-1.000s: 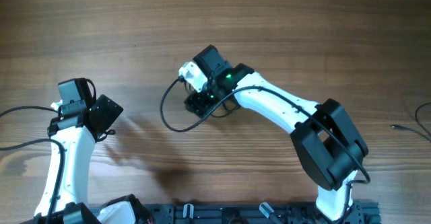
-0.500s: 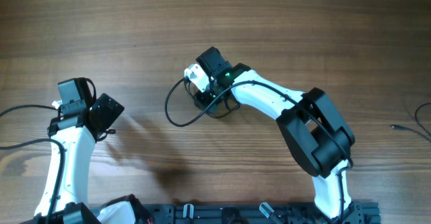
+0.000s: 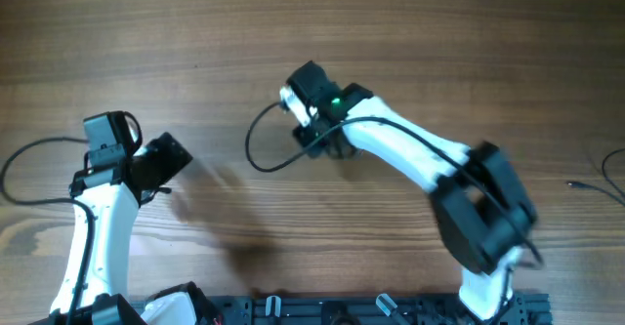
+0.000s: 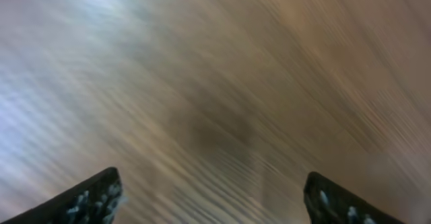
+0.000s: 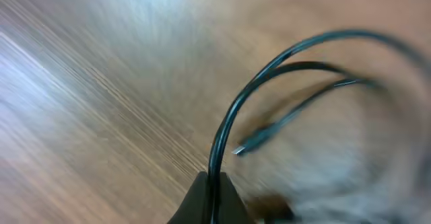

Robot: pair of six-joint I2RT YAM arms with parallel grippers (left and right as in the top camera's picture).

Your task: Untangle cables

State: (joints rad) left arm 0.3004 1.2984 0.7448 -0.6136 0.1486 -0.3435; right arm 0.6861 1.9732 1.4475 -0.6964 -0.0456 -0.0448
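My right arm's own thin black cable [image 3: 256, 157] curls in a loop above the wooden table just left of centre, joined to the white wrist camera at its upper end. My right gripper [image 3: 314, 142] sits at the loop's right side. In the right wrist view this gripper [image 5: 214, 187] is shut on another black cable [image 5: 232, 109], which arcs up and to the right. A loose connector tip [image 5: 246, 146] lies close by. My left gripper [image 3: 168, 157] hovers at the left, well apart from the loop. Its fingertips [image 4: 94, 197] stand wide open over blurred bare wood.
Another black cable [image 3: 20, 159] runs in from the left edge to the left arm's wrist. A further thin cable [image 3: 607, 174] lies at the far right edge. A black rail [image 3: 371, 310] lines the table's near edge.
My right gripper has shut on the black cable and shifted slightly right, the loop of the arm's own cable moving with it. The left gripper has swung a little to the right, and the left cable has lifted.
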